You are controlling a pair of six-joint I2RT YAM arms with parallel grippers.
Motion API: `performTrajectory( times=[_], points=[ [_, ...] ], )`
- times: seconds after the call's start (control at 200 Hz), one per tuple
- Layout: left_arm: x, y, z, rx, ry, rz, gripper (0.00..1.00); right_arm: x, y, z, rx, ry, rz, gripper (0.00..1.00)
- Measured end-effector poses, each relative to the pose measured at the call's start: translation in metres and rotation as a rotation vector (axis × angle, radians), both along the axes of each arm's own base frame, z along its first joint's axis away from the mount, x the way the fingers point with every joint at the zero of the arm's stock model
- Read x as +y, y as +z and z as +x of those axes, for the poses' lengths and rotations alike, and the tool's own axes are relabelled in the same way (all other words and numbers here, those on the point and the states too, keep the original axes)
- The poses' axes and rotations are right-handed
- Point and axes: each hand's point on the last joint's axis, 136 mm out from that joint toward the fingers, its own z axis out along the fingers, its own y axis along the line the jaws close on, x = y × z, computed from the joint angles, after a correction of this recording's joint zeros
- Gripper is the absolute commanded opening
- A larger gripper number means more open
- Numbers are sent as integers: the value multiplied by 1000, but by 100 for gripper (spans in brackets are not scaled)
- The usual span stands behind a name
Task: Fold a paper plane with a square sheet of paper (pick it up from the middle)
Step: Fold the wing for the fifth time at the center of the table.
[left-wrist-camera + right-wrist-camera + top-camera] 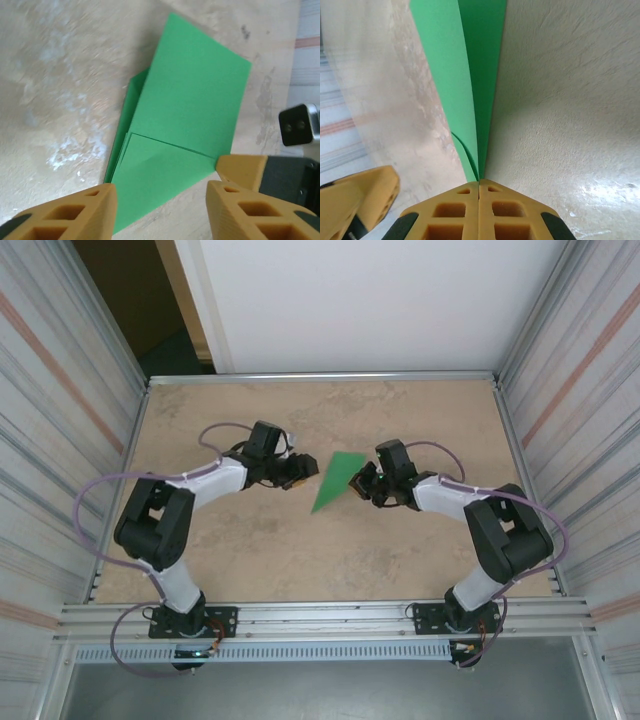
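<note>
Top external view: the paper lies near the middle of the table, folded to a narrow triangle. The left gripper and right gripper are close on either side of it.

Right wrist view: the right fingers are closed on one edge of the paper, with no gap between them. Beyond the grip, two layers splay apart instead of lying flat together.

Left wrist view: the left fingers stand wide apart and hold nothing. One end of the paper shows between them. Whether they touch it cannot be told. Several flaps are stacked, and an under-layer shows past one side edge.

Probable faults from this state:

1. Slip. The right grip covers only a small margin of thin, smooth paper. Any pull from the left side could draw the edge out of the pinch.
2. Loss of crease. The layers are already parting, so lifting or tilting may let the flaps spring open and misalign the next fold.
3. Partial catch. If the left fingers close over offset layers, they may take the top flap alone and drag it across the one beneath.
4. Crumple or tear. Both grippers working the paper in opposite directions would buckle it or rip it at the pinch.
5. Contact. The two grippers are near each other, so a small approach error could make the fingers collide.
</note>
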Motion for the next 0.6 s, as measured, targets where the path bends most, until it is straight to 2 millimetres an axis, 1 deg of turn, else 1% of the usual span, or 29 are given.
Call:
performTrajectory(
  times=[0.045, 0.105, 0.276, 0.411, 0.601],
  points=[
    [-3, 6, -2, -59, -36, 22, 56, -3, 2, 3, -1, -9, 1, 4],
    [-10, 9, -6, -128, -90, 59, 57, -7, 3, 6, 4, -19, 4, 4],
    [-32, 6, -21, -315, -260, 173, 61, -16, 1, 8, 31, -39, 5, 4],
    [-47, 2, -33, -447, -382, 259, 61, -18, 6, 11, 36, -41, 23, 4],
    [-62, 8, -34, -639, -492, 337, 61, -19, 10, 10, 46, -37, 41, 4]
  ],
)
